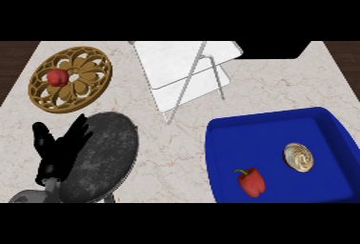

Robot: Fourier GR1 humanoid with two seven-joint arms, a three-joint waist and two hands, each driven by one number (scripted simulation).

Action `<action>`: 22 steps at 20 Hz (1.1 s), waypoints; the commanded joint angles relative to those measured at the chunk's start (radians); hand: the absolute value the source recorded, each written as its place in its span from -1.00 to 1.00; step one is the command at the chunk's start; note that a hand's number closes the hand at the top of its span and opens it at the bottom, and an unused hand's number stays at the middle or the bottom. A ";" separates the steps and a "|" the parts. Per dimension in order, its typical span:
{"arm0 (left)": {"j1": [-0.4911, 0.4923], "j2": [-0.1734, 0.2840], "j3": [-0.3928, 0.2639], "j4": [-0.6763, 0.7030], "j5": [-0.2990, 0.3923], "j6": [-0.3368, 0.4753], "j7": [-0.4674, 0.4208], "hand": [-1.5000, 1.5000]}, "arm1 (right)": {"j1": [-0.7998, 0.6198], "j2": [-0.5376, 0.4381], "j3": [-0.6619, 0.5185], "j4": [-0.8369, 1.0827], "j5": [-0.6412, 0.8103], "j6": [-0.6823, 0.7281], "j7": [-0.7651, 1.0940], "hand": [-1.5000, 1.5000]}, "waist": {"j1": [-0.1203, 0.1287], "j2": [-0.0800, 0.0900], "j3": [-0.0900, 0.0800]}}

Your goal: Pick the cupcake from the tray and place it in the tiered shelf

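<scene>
One view is available, the head view, looking steeply down at a pale marbled stone counter [183, 138].

Head view, right side: a deep blue rectangular plastic tray [330, 128] sits at the lower right of the counter. Inside it, toward the right, lies the cupcake with swirled cream-coloured frosting [299, 157], apart from the tray walls. A glossy red bell pepper with a green stem [251, 182] lies in the same tray, lower and to the left of the cupcake, not touching it.

Head view, upper centre: the white tiered shelf with thin grey metal legs [184, 71] stands on the counter, well apart from the tray. Its white boards carry nothing visible.

Head view, upper left: a round golden-brown openwork trivet [70, 79] lies flat near the counter's corner, with a small red fruit-like item [57, 76] resting on its left part.

Head view, lower left: a dark grey speckled round plate [100, 156] lies on the counter. The black left hand [56, 150] shows at the plate's left edge, fingers spread and pointing up, grasping nothing. The right hand does not appear.
</scene>
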 commanded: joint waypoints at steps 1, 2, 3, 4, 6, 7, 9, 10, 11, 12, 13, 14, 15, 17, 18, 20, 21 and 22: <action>-0.035 -0.014 0.007 0.055 -0.014 -0.019 -0.017 0.00 | -0.042 0.042 0.038 -0.173 0.028 -0.129 0.258 -1.00 | 0.008 0.006 -0.001; 0.019 -0.017 -0.005 0.018 -0.020 -0.014 -0.031 0.00 | 0.002 0.039 0.052 -0.224 0.071 -0.182 0.290 -1.00 | 0.005 0.003 -0.002; 0.016 -0.066 -0.032 0.028 -0.049 0.023 -0.046 0.00 | -0.051 0.051 0.062 -0.198 0.096 -0.182 0.321 -1.00 | 0.015 0.006 -0.001; -0.044 0.001 0.022 0.019 -0.001 -0.020 0.047 0.00 | -0.037 0.076 0.092 -0.171 0.164 -0.198 0.298 -1.00 | 0.015 0.007 0.000; 0.007 0.005 0.027 -0.031 -0.005 -0.021 0.052 0.00 | -0.025 0.070 0.074 -0.250 0.151 -0.181 0.402 -1.00 | 0.013 0.005 0.000; 0.010 -0.021 0.018 -0.013 -0.024 -0.019 0.019 0.00 | -0.032 0.068 0.064 -0.246 0.139 -0.142 0.435 -1.00 | 0.013 0.006 0.000; 0.023 -0.013 0.019 -0.037 -0.030 -0.029 0.031 0.00 | -0.040 0.095 0.098 -0.297 0.173 -0.147 0.509 -1.00 | 0.014 0.006 0.000; 0.012 -0.018 0.035 -0.009 -0.019 -0.047 0.014 0.00 | -0.030 0.130 0.131 -0.331 0.215 -0.173 0.528 -1.00 | 0.013 0.006 0.000; -0.050 -0.057 0.005 0.047 -0.059 -0.004 0.016 0.00 | -0.068 0.098 0.154 -0.339 0.227 -0.147 0.575 -1.00 | 0.011 0.008 0.000; 0.050 -0.020 0.021 -0.079 -0.044 -0.017 0.041 0.00 | -0.078 0.143 0.154 -0.304 0.262 -0.145 0.560 -1.00 | 0.021 0.006 0.001; 0.017 -0.037 0.025 -0.025 -0.048 -0.037 0.027 0.00 | -0.111 0.183 0.167 -0.268 0.297 -0.136 0.558 -1.00 | 0.020 0.007 0.001; 0.050 -0.060 -0.002 -0.076 -0.070 -0.004 0.035 0.00 | -0.086 0.187 0.177 -0.309 0.320 -0.149 0.587 -1.00 | 0.018 0.006 0.001; 0.005 -0.056 0.023 -0.038 -0.068 -0.003 0.055 0.00 | -0.055 0.191 0.170 -0.275 0.354 -0.135 0.537 -1.00 | 0.014 0.007 0.001; -0.001 -0.036 0.045 -0.025 -0.064 -0.037 0.058 0.00 | -0.029 0.211 0.174 -0.317 0.391 -0.149 0.598 -1.00 | 0.012 0.006 0.001; 0.015 -0.042 0.030 -0.097 -0.072 -0.001 0.108 0.00 | -0.074 0.264 0.219 -0.240 0.436 -0.161 0.591 -1.00 | 0.020 0.007 0.001; 0.014 -0.098 0.037 0.014 -0.105 -0.014 -0.006 0.00 | -0.032 0.265 0.151 -0.303 0.439 -0.145 0.621 -1.00 | 0.011 0.006 0.001; -0.011 -0.064 0.076 0.052 -0.070 -0.070 0.001 0.00 | -0.035 0.244 0.125 -0.258 0.442 -0.116 0.595 -1.00 | 0.011 0.007 0.001; 0.025 -0.064 0.068 -0.014 -0.083 -0.055 0.028 0.00 | -0.006 0.300 0.160 -0.291 0.505 -0.161 0.604 -1.00 | 0.013 0.006 0.001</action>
